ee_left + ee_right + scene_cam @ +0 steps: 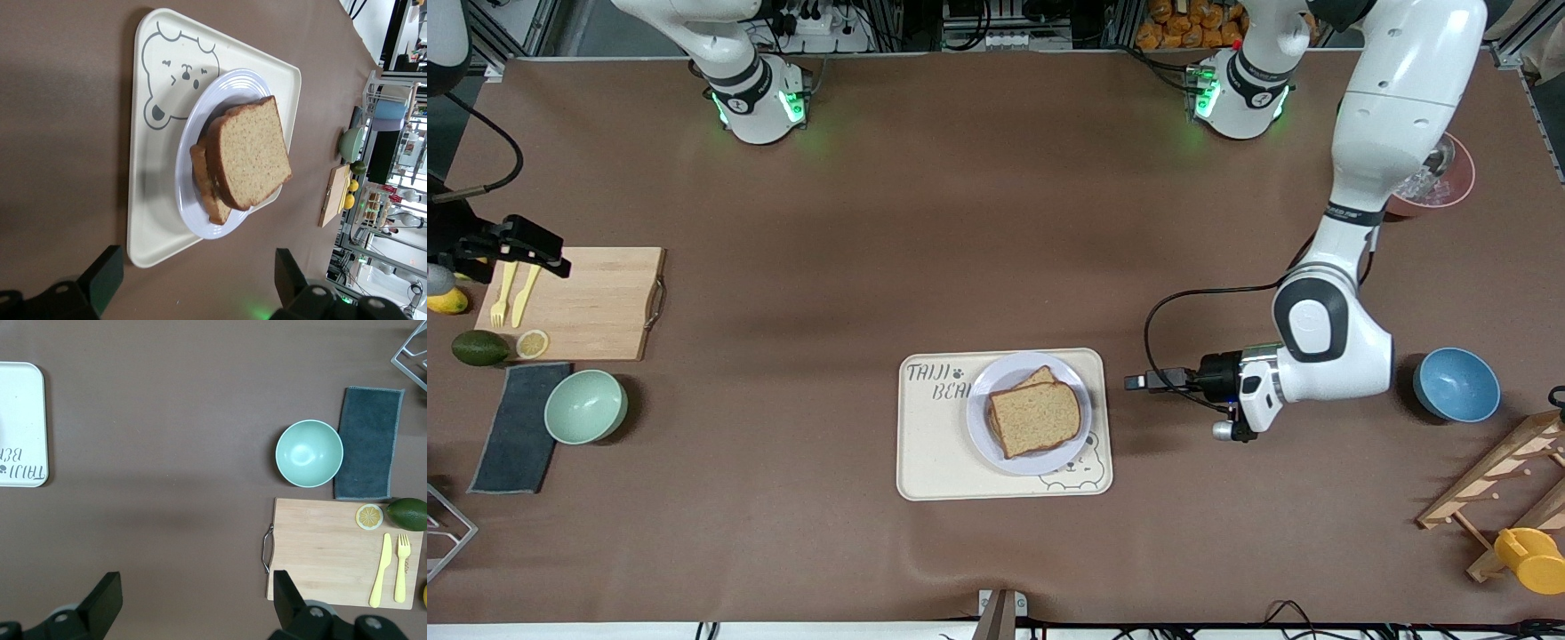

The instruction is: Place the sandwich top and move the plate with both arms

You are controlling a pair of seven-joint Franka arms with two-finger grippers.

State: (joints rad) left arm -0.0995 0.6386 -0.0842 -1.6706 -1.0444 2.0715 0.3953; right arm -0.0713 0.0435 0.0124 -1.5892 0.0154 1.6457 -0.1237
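A brown-covered bench point(783, 551) seen from above. At its centre, toward the camera, a cream tray with a bear drawing point(925, 444) carries the pale lavender plate point(978, 404). The sandwich top point(1036, 416), a speckled wholegrain slice, already lies on a lower slice on the plate, slightly askew. At the plate's three o'clock in the front view, just off the tray's edge, the left tool point(1136, 383) hangs low and points at the plate, its fingers spread with nothing between them. At roughly ten o'clock from the plate, well apart, the right tool point(538, 253) hovers over a wooden cutting board point(596, 302), fingers likewise spread and empty. The topping step looks done; the plate is not being moved. Next, the right arm would need to cross to the tray so both tools can take the plate's rim. A green bowl point(585, 406) sits at nine o'clock and a blue bowl point(1456, 384) at three. The green-lit arm bases stand at twelve, with cables and metal framing past the bench edge.
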